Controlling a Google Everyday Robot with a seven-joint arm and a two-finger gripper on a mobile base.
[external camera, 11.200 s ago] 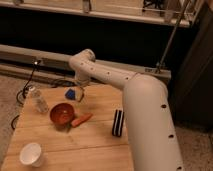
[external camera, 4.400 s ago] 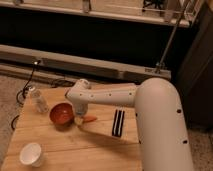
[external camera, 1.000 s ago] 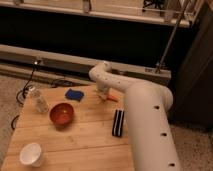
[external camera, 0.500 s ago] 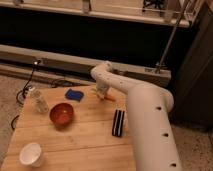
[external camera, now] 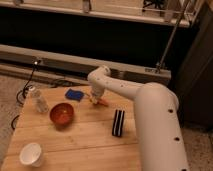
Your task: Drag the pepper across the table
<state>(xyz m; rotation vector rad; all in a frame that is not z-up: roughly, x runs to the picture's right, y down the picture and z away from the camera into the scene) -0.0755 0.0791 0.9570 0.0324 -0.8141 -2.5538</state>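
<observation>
The pepper (external camera: 102, 102) is a small orange-red sliver held in my gripper close to the light wooden table (external camera: 85, 137), toward the far side, right of the blue object. My gripper (external camera: 94, 98) comes down on its left end from the white arm (external camera: 145, 110), which reaches in from the right. The gripper's tip covers part of the pepper.
A red-brown bowl (external camera: 61, 113) sits left of centre. A blue flat object (external camera: 74, 94) lies at the far edge. A clear bottle (external camera: 38, 99) stands at the far left. A white cup (external camera: 31, 154) is at the front left. A black striped object (external camera: 118, 122) lies to the right.
Over eleven seconds the pepper has moved from beside the bowl to the far side of the table, with the gripper. In the last second it shifted clearly to the left.
</observation>
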